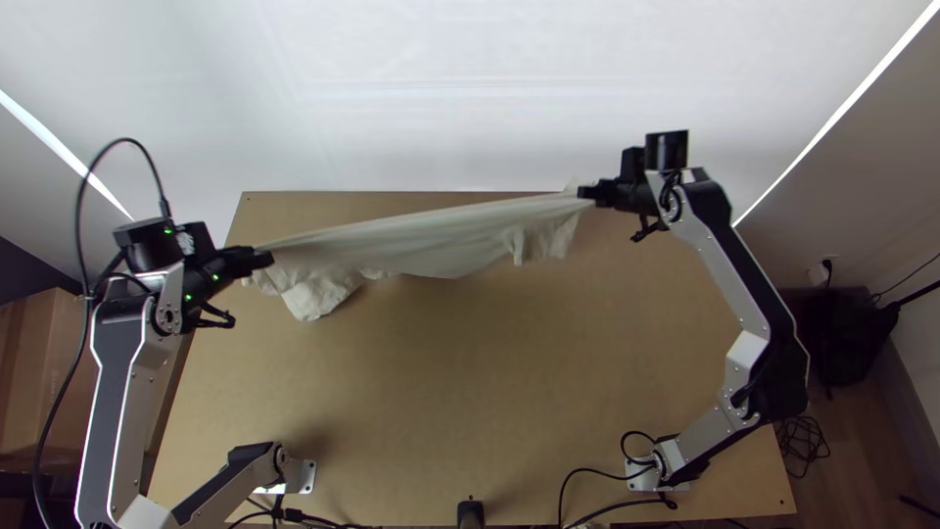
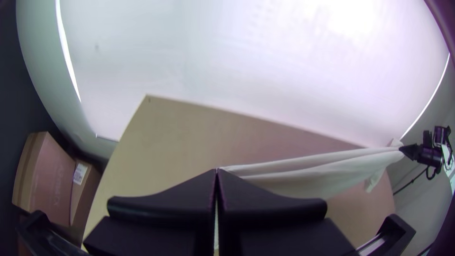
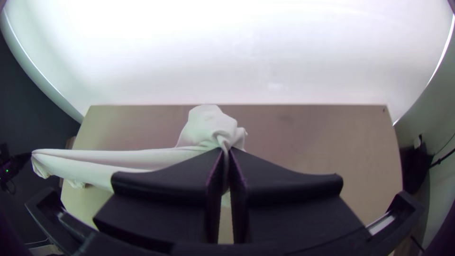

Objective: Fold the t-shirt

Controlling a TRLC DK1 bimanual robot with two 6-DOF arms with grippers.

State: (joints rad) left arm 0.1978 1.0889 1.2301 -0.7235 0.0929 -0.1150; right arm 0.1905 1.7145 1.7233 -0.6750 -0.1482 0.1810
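My left gripper (image 1: 267, 259) is positioned over the table (image 1: 441, 402), inboard of its left edge and toward the far left corner. Its two flat fingers are closed together, clamped on one end of the t-shirt (image 1: 421, 243). My right gripper (image 1: 585, 192) is positioned at the far edge, on the right-hand side of the table. Its fingers are closed on the other end of the t-shirt, with a narrow pinch of fabric running between them.

The t-shirt is pale and spans the two grippers as a long, taut band, nearly parallel to the far edge, with its right end nearer that edge. Lengthwise creases run along the band. A loose flap hangs at the left end, and a shorter, crumpled portion hangs near the right end. Beyond the right fingertips, part of the fabric forms a rounded bunch. I cannot tell whether the lowest flap contacts the table surface. Which part of the garment is held at each end cannot be determined.

Cardboard boxes (image 2: 52, 180) are located outside the left edge of the table. A small black fitting (image 1: 470, 513) is located at the middle of the near edge, between the arm bases.
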